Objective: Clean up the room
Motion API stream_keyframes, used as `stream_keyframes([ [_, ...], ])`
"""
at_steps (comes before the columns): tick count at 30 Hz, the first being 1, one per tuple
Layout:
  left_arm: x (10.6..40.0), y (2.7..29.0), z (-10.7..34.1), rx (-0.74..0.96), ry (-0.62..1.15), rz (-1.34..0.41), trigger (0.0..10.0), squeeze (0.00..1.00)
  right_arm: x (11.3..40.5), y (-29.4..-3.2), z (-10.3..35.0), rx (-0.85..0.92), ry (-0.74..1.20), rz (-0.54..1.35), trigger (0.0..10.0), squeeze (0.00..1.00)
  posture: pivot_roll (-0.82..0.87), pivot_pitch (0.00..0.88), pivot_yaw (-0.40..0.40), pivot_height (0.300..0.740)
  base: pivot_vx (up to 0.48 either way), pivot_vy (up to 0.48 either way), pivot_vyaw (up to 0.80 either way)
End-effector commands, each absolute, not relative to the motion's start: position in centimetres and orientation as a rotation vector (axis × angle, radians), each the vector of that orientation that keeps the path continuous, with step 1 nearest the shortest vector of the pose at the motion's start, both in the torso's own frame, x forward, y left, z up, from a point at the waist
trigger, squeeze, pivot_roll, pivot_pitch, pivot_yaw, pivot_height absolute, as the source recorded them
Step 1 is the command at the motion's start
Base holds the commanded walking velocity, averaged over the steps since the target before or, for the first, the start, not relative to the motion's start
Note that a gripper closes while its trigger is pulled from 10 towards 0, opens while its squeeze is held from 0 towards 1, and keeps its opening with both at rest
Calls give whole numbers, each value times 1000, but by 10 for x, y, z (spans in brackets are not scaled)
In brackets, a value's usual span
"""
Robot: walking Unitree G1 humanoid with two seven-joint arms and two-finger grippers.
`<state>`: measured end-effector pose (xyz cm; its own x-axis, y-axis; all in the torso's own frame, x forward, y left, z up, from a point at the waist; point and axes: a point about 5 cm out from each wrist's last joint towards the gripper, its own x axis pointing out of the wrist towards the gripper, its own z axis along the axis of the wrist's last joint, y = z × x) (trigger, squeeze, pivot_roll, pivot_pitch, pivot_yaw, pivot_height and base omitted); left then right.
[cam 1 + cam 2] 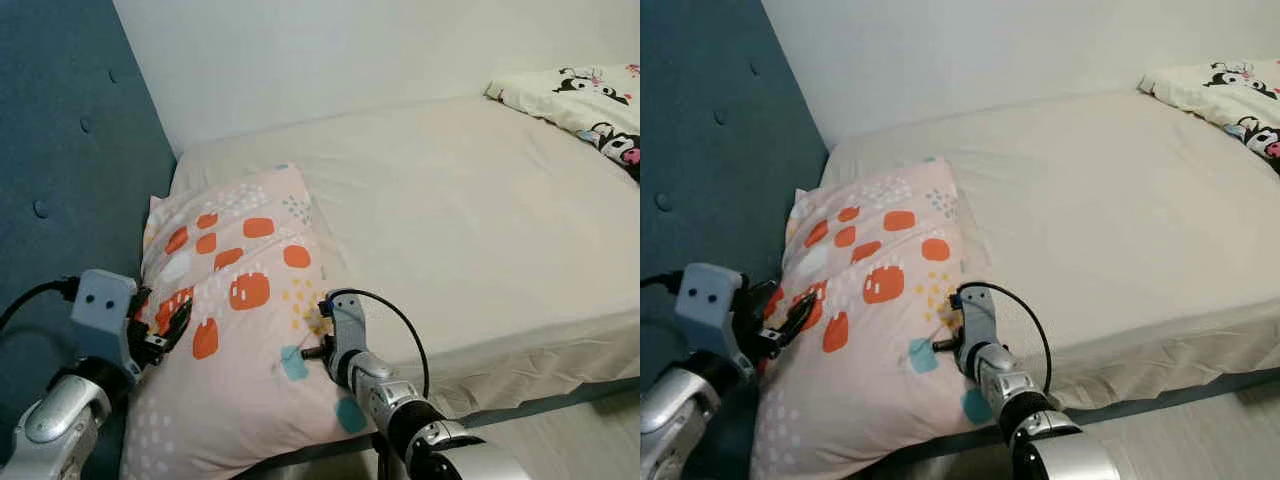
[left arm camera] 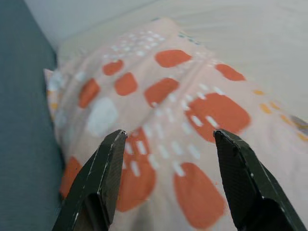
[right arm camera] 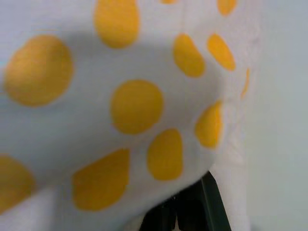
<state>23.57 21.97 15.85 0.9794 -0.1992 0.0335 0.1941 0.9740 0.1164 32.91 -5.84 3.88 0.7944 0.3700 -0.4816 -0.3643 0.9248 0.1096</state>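
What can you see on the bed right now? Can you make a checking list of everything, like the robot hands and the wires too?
Surface: bed with a plain cream sheet, lightly wrinkled.
Job's things: pink pillow with orange, white and yellow spots, lying at the bed's corner next to the blue headboard.
Clutter: cartoon-print quilt bunched at the far corner of the bed.
Grippers: left gripper open, fingers spread over the pillow's orange spots; right gripper pressed into the pillow's side edge, fabric hiding its fingertips.
Cables: black cable looping over the right wrist; another at the left wrist.
Surroundings: blue headboard, white wall, pale floor.
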Motion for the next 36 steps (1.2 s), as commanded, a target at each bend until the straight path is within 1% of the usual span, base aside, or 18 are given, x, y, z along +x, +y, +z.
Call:
stream_keyframes([
  [1, 229, 218, 144, 61, 13, -165, 10000, 0, 329, -46, 44, -85, 470, 403, 10000, 0, 22, 134, 21, 576, 0, 0, 0],
  [2, 229, 218, 144, 61, 13, -165, 10000, 0, 329, -46, 44, -85, 470, 403, 10000, 0, 22, 134, 21, 576, 0, 0, 0],
  [3, 226, 218, 134, 68, 47, -148, 10000, 0, 337, -69, 49, -169, 398, 306, 10000, 0, 13, 131, 18, 576, 0, 0, 0],
  [4, 226, 218, 134, 68, 47, -148, 10000, 0, 337, -69, 49, -169, 398, 306, 10000, 0, 13, 131, 18, 576, 0, 0, 0],
  [6, 223, 221, 124, 59, 76, -113, 10000, 0, 347, -98, 62, -241, 280, 164, 10000, 0, 8, 129, 18, 576, 0, 0, 0],
  [7, 221, 223, 120, 38, 87, -102, 10000, 737, 351, -114, 70, -262, 222, 96, 10000, 0, -13, 125, 21, 576, 0, 0, 0],
  [8, 221, 223, 120, 38, 87, -102, 10000, 737, 351, -114, 70, -262, 222, 96, 10000, 0, -13, 125, 21, 576, 0, 0, 0],
  [9, 219, 226, 116, 19, 95, -101, 10000, 1000, 354, -134, 79, -298, 165, 22, 10000, 0, -13, 125, 21, 576, 0, 0, 0],
  [11, 215, 228, 111, 10, 109, -122, 10000, 1000, 356, -160, 90, -342, 108, -60, 10000, 0, -32, 117, 27, 576, 0, 0, 0],
  [14, 210, 228, 101, 52, 170, -215, 10000, 1000, 355, -182, 96, -368, 92, -97, 10000, 0, -49, 111, 33, 576, 0, 0, 0],
  [16, 208, 227, 97, 60, 193, -250, 10000, 1000, 355, -185, 97, -369, 95, -97, 10000, 0, -52, 110, 34, 576, 0, 0, 0],
  [20, 190, 214, 83, 146, 326, -523, 10000, 1000, 353, -189, 97, -368, 91, -75, 10000, 0, -70, 106, 38, 576, 0, 0, 0],
  [21, 190, 214, 83, 146, 326, -523, 10000, 1000, 353, -189, 97, -368, 91, -75, 10000, 0, -70, 106, 38, 576, 0, 0, 0],
  [22, 186, 211, 81, 159, 346, -582, 3294, 1000, 351, -190, 97, -372, 86, -79, 10000, 0, -72, 106, 37, 576, 0, 0, 0],
  [23, 184, 208, 80, 158, 352, -630, 0, 1000, 350, -191, 96, -374, 88, -83, 10000, 0, -75, 104, 36, 576, 0, 0, 0],
  [34, 181, 201, 78, 157, 360, -702, 0, 1000, 347, -194, 93, -383, 94, -90, 10000, 0, -78, 105, 35, 576, 0, 0, 0],
  [35, 178, 189, 70, 172, 386, -757, 0, 0, 345, -193, 89, -388, 111, -75, 10000, 0, -85, 108, 37, 576, 0, 0, 0],
  [36, 178, 189, 70, 172, 386, -757, 0, 0, 345, -193, 89, -388, 111, -75, 10000, 0, -85, 108, 37, 576, 0, 0, 0],
])
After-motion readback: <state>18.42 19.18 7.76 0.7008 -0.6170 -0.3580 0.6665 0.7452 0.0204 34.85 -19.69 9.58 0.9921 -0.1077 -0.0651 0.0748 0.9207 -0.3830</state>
